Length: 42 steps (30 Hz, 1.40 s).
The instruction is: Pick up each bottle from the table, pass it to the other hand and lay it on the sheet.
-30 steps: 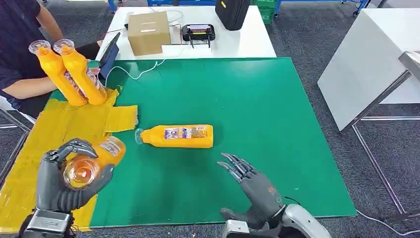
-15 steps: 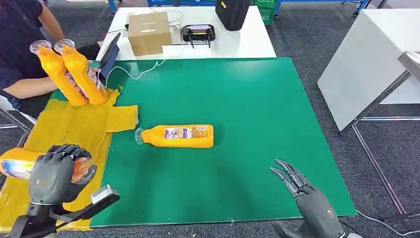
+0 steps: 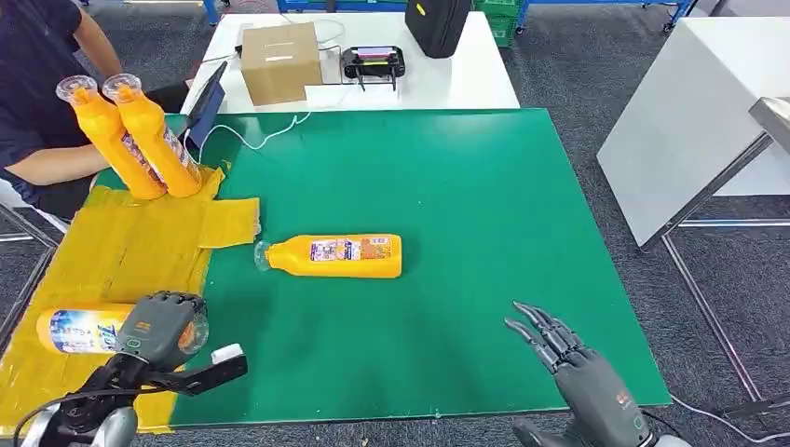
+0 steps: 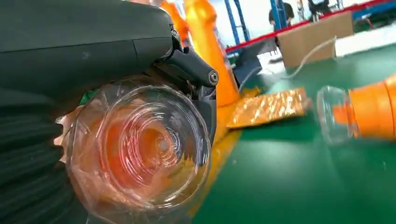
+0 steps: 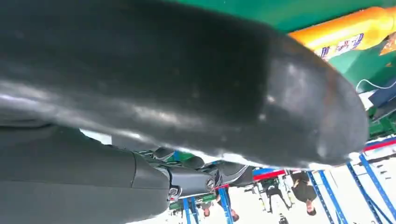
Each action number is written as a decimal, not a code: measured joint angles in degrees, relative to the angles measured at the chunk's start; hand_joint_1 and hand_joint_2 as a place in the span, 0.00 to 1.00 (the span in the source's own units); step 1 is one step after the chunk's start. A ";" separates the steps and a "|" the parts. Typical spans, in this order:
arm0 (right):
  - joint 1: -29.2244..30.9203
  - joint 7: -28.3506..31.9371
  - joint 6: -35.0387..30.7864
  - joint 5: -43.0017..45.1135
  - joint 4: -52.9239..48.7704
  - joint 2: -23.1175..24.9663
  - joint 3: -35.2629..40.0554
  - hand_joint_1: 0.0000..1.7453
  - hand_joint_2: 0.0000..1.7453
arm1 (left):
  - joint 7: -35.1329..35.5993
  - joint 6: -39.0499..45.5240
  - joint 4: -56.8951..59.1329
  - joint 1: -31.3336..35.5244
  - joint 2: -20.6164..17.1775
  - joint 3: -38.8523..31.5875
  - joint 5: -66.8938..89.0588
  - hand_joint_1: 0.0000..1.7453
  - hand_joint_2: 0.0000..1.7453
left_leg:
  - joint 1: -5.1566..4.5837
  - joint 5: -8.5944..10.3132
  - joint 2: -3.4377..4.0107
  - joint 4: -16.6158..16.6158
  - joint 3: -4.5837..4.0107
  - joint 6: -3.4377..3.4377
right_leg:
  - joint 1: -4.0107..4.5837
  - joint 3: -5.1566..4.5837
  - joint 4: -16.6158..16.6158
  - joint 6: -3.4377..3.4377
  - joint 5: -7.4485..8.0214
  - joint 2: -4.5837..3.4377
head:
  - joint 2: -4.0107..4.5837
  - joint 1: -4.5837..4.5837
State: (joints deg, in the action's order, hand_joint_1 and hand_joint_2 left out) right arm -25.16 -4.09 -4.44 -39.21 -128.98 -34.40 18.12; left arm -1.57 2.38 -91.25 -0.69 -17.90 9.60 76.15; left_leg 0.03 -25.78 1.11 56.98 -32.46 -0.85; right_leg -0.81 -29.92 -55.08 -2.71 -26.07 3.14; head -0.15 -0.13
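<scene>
The left hand (image 3: 160, 326) grips the cap end of a bottle (image 3: 79, 329) above the yellow sheet (image 3: 121, 256) at 8 o'clock. The right hand (image 3: 582, 372) is open and holds nothing. The next bottle (image 3: 333, 255) lies mid-counter (image 3: 484, 205): probably rigid, smooth and weighty when full. Grasp it at the labelled body.

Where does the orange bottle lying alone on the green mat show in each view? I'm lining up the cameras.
Head view: the lone bottle lies mid-mat, cap toward the yellow sheet.
Left wrist view: its clear cap and neck enter at the right edge.
Right wrist view: its labelled body shows at the upper right.
Shared landmark: the green mat.
</scene>
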 measured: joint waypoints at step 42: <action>4.74 -2.60 4.44 1.57 4.70 1.66 6.38 0.00 0.00 | -17.09 7.21 -4.79 -3.03 1.29 0.92 -24.09 0.00 0.00 | 0.01 0.00 0.00 -0.01 -0.01 0.00 | 0.01 0.00 0.00 0.00 0.00 0.00 | 0.00 0.00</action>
State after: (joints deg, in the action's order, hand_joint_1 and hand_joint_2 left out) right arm -20.42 -6.69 0.00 -37.64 -124.28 -32.74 24.50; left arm -18.67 9.60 -96.04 -3.72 -16.61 10.51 52.06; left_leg 0.04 -25.78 1.11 56.97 -32.47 -0.85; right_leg -0.80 -29.92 -55.08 -2.70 -26.08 3.14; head -0.15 -0.13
